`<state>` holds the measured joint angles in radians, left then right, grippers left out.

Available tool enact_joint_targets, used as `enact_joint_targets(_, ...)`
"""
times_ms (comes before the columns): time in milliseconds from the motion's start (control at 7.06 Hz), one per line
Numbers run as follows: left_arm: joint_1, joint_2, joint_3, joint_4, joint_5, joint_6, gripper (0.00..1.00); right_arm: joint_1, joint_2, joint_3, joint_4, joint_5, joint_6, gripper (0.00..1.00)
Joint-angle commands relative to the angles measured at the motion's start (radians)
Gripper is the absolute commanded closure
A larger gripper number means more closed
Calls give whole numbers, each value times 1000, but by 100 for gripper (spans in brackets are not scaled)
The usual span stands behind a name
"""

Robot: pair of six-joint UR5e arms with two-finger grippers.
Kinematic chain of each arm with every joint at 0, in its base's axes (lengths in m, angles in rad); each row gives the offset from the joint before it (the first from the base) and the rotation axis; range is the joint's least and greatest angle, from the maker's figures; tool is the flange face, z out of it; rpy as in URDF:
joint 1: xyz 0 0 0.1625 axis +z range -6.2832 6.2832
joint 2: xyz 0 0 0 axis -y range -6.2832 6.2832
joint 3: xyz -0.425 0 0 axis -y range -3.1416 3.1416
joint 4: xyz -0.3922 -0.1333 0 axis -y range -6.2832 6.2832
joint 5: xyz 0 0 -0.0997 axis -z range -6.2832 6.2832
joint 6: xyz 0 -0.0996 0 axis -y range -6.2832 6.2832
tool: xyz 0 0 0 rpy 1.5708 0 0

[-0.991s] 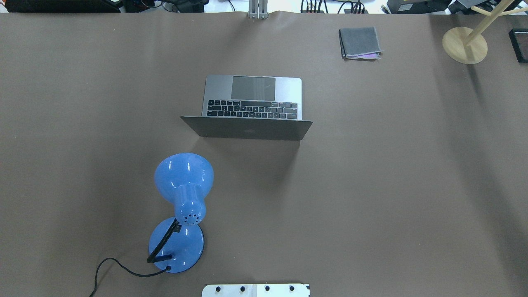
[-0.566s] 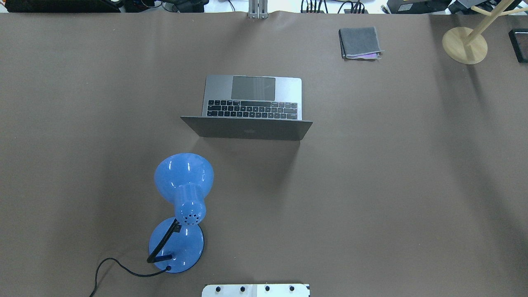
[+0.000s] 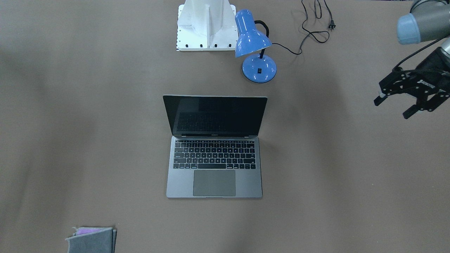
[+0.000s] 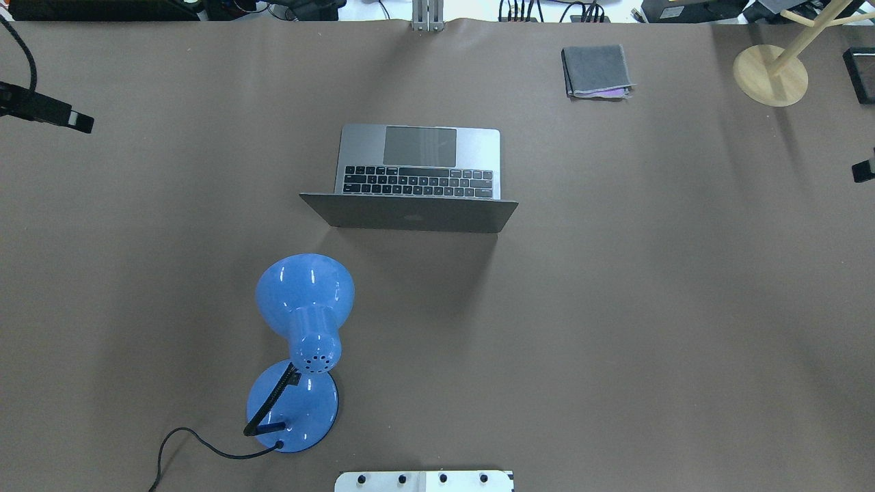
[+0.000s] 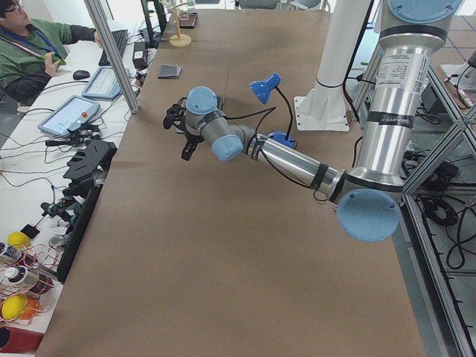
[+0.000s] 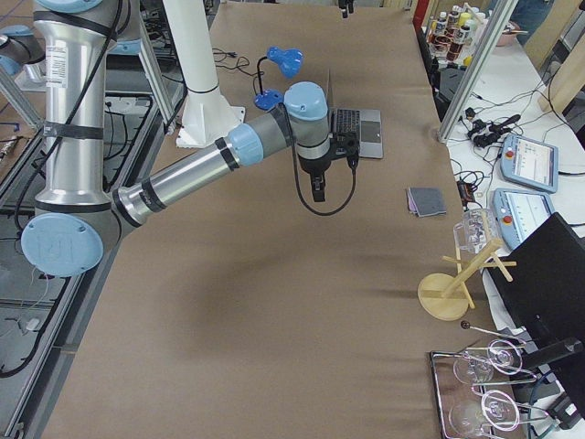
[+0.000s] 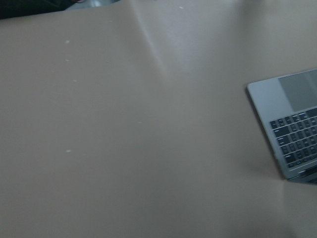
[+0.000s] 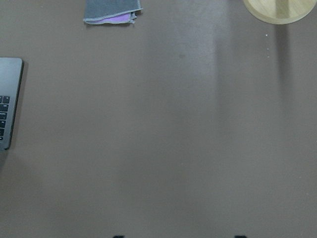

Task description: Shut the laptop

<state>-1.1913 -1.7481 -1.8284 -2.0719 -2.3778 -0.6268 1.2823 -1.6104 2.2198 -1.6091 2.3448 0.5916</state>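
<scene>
Two newcomers: left hand [image 3: 391, 108], right hand [image 6: 316, 189].

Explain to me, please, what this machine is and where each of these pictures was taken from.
It is a robot with two arms at a brown table, and each arm ends in a two-finger gripper. One camera looks down from behind the robot and one faces it from across the table. Two more look along the table from its ends, and one sits on each wrist. On the table are an open laptop with a dark screen, a blue desk lamp, a folded grey cloth and a wooden stand. The left gripper hangs open above the table to one side of the laptop. The right gripper hangs on the other side, and its wrist view shows its fingertips apart. Neither holds anything.
</scene>
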Motion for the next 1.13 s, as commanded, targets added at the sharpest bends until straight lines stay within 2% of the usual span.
enact_joint_targets(0,85,-68,-23,4,9,-173,10,-186,93,63,-2,-125,292,42)
enact_joint_targets(142,102,-86,-40,25,9,-207,54,-275,153,66,-5,-172,403,74)
enact_joint_targets(283,113,-88,-67,54,12,-209,100,-352,206,66,-12,-235,478,100)
enact_joint_targets(425,117,-87,-83,76,41,-209,100,-427,246,66,-23,-304,526,100)
enact_joint_targets(566,134,-88,-118,144,51,-230,100,-498,330,66,-134,-364,633,100)
enact_joint_targets(708,175,-93,-187,255,70,-284,100,-568,478,66,-342,-431,678,100)
enact_joint_targets(850,221,-134,-219,357,84,-324,100,-624,548,66,-415,-470,704,100)
enact_joint_targets(991,281,-166,-226,396,153,-374,100,-661,569,58,-417,-493,755,100)
